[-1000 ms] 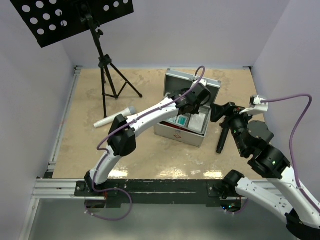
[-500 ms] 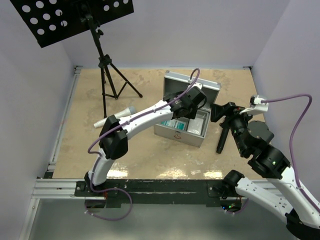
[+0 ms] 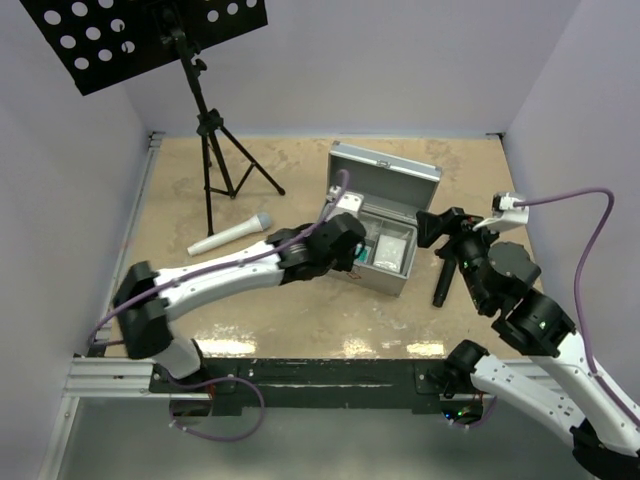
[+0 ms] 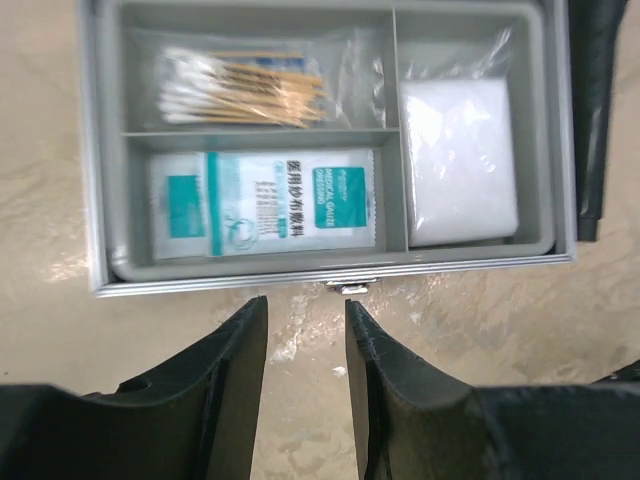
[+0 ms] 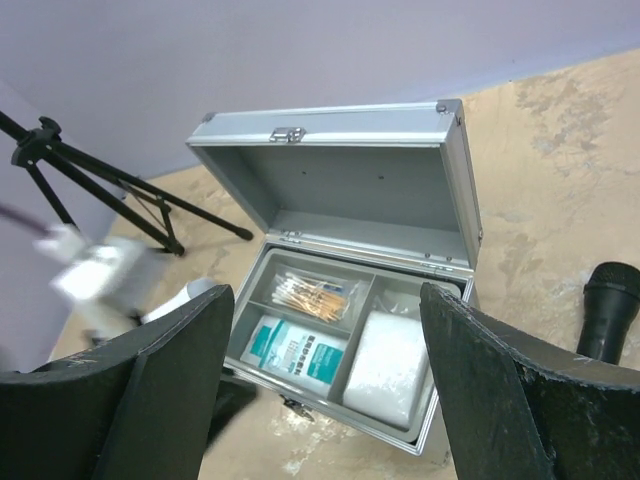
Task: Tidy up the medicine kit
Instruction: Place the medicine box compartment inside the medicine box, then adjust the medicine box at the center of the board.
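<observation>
Case: We find the medicine kit (image 3: 385, 215) on the bench (image 3: 300, 310), right of centre, with its lid (image 5: 340, 160) raised upright at the rear.
Tray: We see the grey divided tray (image 4: 392, 130) seated inside the case. It has three compartments.
Contents: A bag of cotton swabs (image 4: 240, 85) lies in the rear left compartment. A teal and white gauze packet (image 4: 265, 200) lies in the front left one. A white pad in clear wrap (image 4: 460, 160) fills the long right one.
Left tool (image 4: 305, 310): The fingers stand apart with nothing between them. We place it above the bench, just in front of the case's latch (image 4: 350, 287).
Right tool (image 5: 325, 295): The fingers are spread wide and hold nothing. It sits right of the case and faces the open interior.
Surroundings: A black microphone (image 3: 446, 275) lies on the bench just right of the case. A white microphone (image 3: 230, 236) lies to the left, near the tripod stand (image 3: 215, 150).
</observation>
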Tool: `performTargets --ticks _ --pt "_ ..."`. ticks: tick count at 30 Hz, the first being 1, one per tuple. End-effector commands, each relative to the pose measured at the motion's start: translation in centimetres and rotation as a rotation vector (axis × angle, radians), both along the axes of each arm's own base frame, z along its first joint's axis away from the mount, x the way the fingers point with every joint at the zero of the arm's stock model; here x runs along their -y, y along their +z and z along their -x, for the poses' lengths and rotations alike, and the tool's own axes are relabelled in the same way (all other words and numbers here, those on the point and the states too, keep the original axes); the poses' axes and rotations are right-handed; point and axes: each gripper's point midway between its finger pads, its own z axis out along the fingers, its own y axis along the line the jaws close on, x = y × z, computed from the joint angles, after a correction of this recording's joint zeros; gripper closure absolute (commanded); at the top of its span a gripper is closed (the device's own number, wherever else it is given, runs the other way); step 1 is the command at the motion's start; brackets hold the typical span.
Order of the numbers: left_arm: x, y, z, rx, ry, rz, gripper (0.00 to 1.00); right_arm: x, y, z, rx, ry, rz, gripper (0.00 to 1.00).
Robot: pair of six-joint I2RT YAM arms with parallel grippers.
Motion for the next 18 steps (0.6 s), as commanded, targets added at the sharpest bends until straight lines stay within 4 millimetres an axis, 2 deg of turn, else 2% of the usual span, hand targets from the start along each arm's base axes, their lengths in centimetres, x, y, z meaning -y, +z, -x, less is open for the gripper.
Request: performTargets --ticks 1,4,5,9,10,12,15,18 --pt "-3.8 9.9 -0.9 0.227 0.128 0.292 0.59 -0.3 0.3 -0.7 -0.001 -0.022 -0.011 0.20" --pt "-6.9 12.1 -1.3 0.298 0.181 0.357 0.57 -0.9 -1.1 -1.5 -0.046 -0.031 0.002 0.20" --pt "-7.9 12.2 -1.6 0.303 0.199 0.369 0.52 -1.4 -1.9 -1.9 -0.072 -0.032 0.010 0.20" --pt "-10.7 10.4 -4.1 0.285 0.219 0.413 0.38 -2.7 -5.2 -3.1 -0.165 -0.046 0.026 0.20" --pt "-10.8 9.1 -4.4 0.258 0.198 0.417 0.36 -2.9 -5.7 -3.2 -0.181 -0.052 0.014 0.20" --pt "-11.2 8.4 -5.7 0.272 0.196 0.449 0.36 -3.0 -6.6 -3.4 -0.197 -0.065 -0.016 0.24" --pt "-12.7 7.1 -7.5 0.271 0.256 0.487 0.37 -2.7 -7.4 -3.4 -0.215 -0.091 -0.073 0.34" --pt "-14.6 6.0 -10.1 0.265 0.316 0.514 0.41 -2.1 -8.3 -3.3 -0.226 -0.118 -0.107 0.53"
